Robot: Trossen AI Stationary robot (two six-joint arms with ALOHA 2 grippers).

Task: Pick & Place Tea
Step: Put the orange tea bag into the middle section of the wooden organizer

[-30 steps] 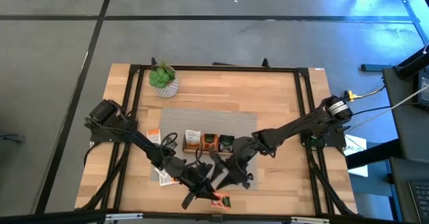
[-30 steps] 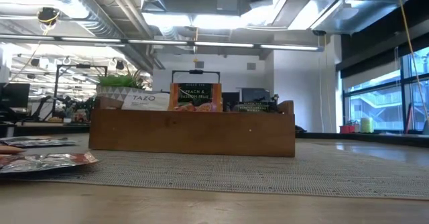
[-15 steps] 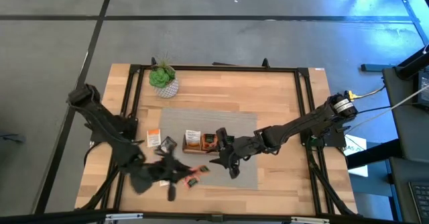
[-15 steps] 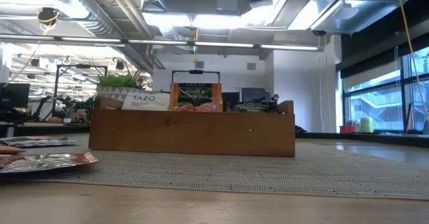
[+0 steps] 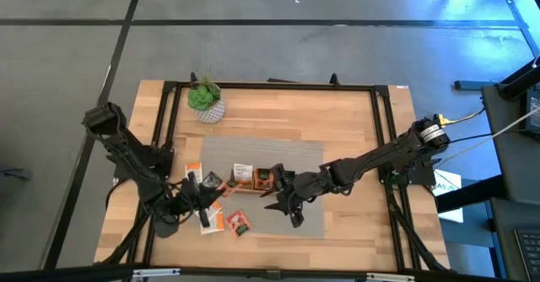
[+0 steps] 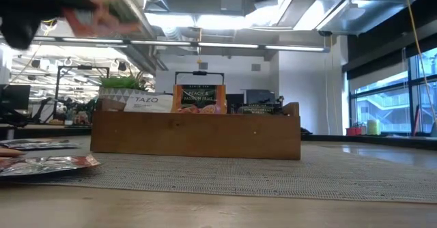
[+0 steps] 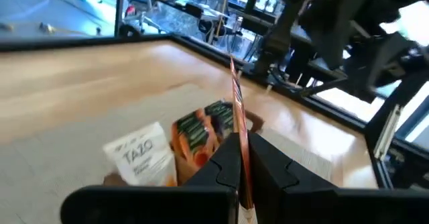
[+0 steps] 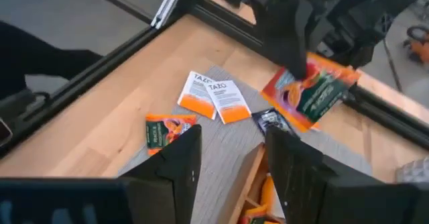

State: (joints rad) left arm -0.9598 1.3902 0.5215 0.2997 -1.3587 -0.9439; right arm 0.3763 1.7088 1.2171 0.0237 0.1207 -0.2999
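Note:
My left gripper [image 5: 211, 194] is shut on a red-orange tea sachet [image 8: 312, 90] and holds it above the grey mat, just left of the wooden tray [image 5: 263, 179]. The tray's compartments hold several upright sachets [image 7: 201, 131]. More tea lies flat on the table: three white-and-orange sachets [image 8: 213, 96], a dark one [image 8: 271, 121] and a red-orange one [image 8: 167, 127]. My right gripper [image 5: 288, 204] hangs open over the mat beside the tray's right end, with nothing between its fingers [image 8: 179, 162]. My left gripper pinches the sachet's two flat faces between its two fingers, at one edge [image 7: 236, 127]. The rest of the sachet sticks out beyond the fingertips [image 7: 218, 167]. It stands on edge and is lifted clear of the table and tray.
A small green plant in a white pot [image 5: 205, 99] stands at the far left. The grey mat [image 5: 305, 157] lies under the tray. A black frame rail [image 5: 381, 126] borders the table. Bare wood lies at the right [image 5: 359, 223].
My left gripper has carried the red-orange sachet from near the table's front edge toward the left and far side, up to the tray's left end, and its wrist has turned so that the sachet now stands on edge. My right gripper has turned at its wrist and moved a short way toward the far side.

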